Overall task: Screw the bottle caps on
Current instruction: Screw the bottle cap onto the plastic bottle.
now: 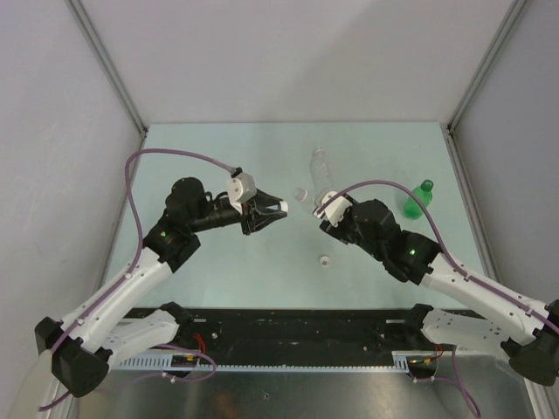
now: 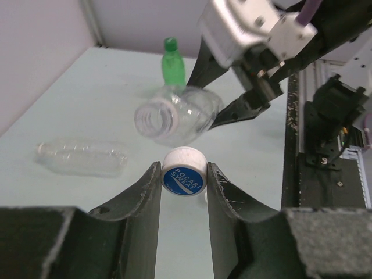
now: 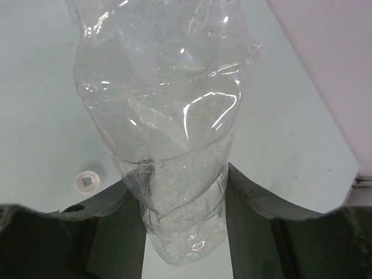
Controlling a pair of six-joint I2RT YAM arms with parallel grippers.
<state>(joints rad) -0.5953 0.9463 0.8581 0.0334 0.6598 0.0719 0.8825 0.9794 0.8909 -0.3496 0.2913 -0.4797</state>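
Wide view first: the pale table fills the middle of the frame, and both arms reach in from the bottom corners to meet at centre.

The right gripper is clamped partway closed around the body of a clear bottle. It holds the bottle off the surface, with the open mouth turned toward the other arm. A second clear bottle lies on its side at the left of the left wrist view, uncapped as far as I can tell. The green bottle stands upright at upper centre there, with its green cap apparently already on.

Now the small stuff: the left gripper pinches a white cap, blue label facing the camera, fingers closed snugly on its rim. The cap sits just below and short of the bottle's neck, not touching it. A loose white cap waits on the table below centre.

So this looks like the approach for capping the first clear bottle. The next move calls for squaring the cap to the threads, pressing it on, then twisting while the right side holds firm. A tilted start would probably cross-thread or skip.
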